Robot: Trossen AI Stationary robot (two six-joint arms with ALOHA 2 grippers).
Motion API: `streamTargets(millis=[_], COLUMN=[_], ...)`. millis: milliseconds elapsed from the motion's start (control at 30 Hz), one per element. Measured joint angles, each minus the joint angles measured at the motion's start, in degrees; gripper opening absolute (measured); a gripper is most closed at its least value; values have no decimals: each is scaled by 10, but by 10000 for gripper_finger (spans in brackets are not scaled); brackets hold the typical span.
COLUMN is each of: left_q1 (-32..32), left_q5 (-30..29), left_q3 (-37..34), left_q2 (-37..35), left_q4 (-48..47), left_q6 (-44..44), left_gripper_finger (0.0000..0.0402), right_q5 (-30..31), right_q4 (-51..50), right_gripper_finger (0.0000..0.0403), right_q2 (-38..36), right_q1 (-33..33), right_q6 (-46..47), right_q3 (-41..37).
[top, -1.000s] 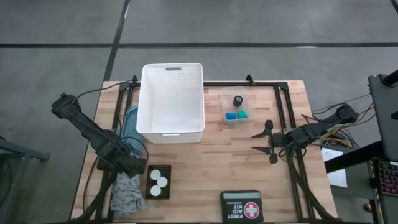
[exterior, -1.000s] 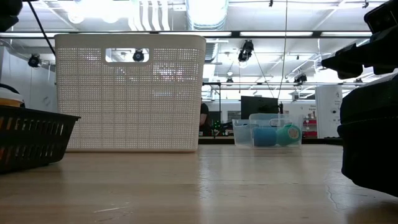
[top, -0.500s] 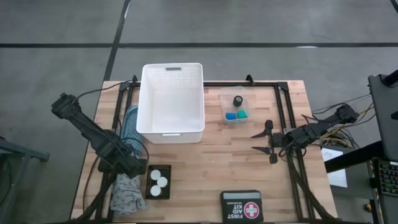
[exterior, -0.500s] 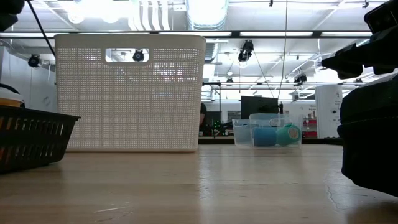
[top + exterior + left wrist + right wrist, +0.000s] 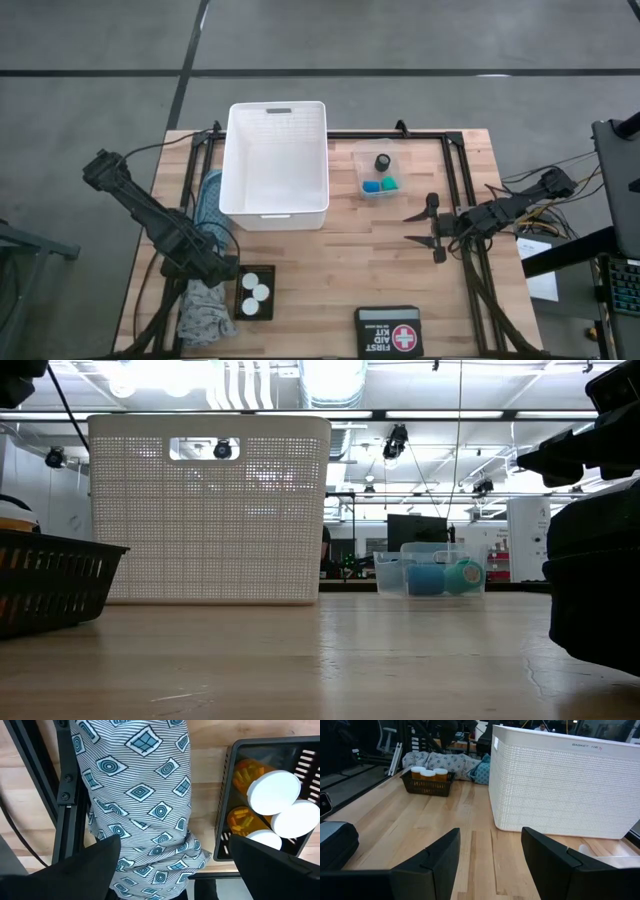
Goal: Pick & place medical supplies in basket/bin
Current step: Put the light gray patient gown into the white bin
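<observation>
Left hand [image 5: 172, 865] wide, above patterned cloth [image 5: 140, 795] | right hand [image 5: 428, 229] part-open, empty, low over table [image 5: 360, 250]

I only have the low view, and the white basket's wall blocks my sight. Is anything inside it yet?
Observer: No. From above, the white basket is empty.
Operator: Where is the left tool?
Observer: The left tool is open above the patterned cloth, beside the black tray of pill bottles.
Operator: And the right one?
Observer: The right tool hangs open and empty over the right side of the table.
</observation>
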Motion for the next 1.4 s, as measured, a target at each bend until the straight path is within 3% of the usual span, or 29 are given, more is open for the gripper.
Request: streamTargets(millis=[767, 1400], left_q1=[-1, -1], left_q5=[-37, -60], left_q3=[0, 0], left_q2=[0, 0], left_q4=[74, 96], left_q6=[-25, 6], left_gripper_finger=[375, 371], right_q5=[0, 0], right_q4=[0, 0], right_gripper_finger=[206, 206], right_q2=[0, 0], right_q1=[0, 0], right_q6=[0, 0], right_q3=[0, 0])
